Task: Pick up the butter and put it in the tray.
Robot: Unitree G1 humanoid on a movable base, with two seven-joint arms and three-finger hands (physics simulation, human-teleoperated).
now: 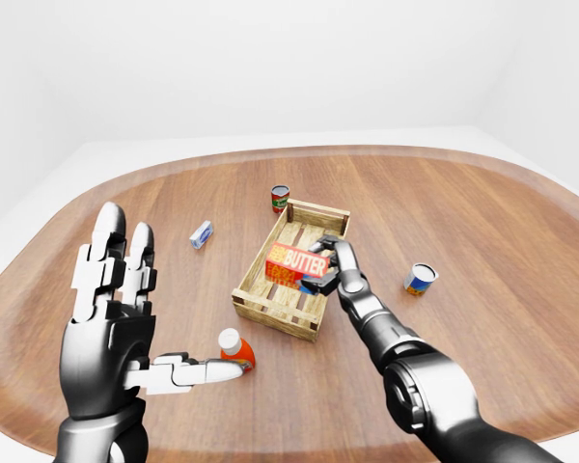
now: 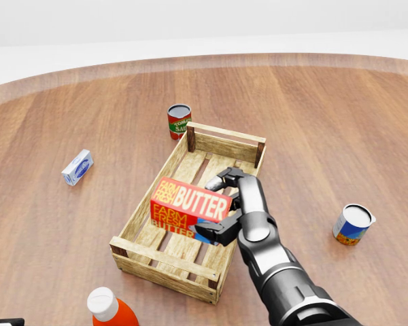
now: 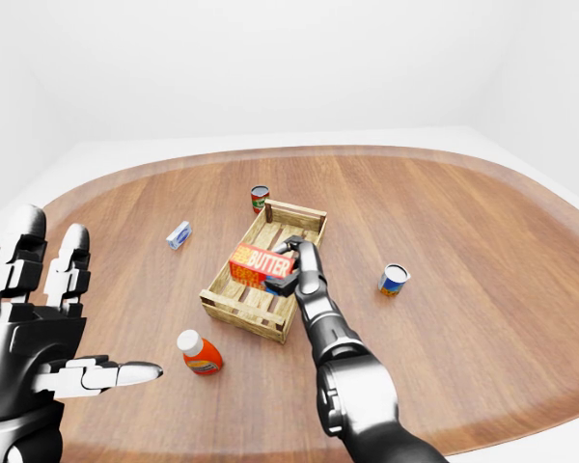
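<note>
Now we are gripping the butter (image 2: 187,202) in our right hand (image 2: 232,207), fingers closed round its right end, holding it tilted inside the wooden tray (image 2: 148,201), near the slats. Our left hand (image 1: 111,309) is hanging spread wide and empty at the near left, beside an orange bottle (image 1: 235,349).

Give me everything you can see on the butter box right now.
The butter is a red rectangular carton with white BUTTER and yellow FARM FRESH lettering and an orange lower side. The right hand grips its right end, fingers closed round it. It sits tilted inside the wooden slatted tray; whether it rests on the slats is unclear.
</note>
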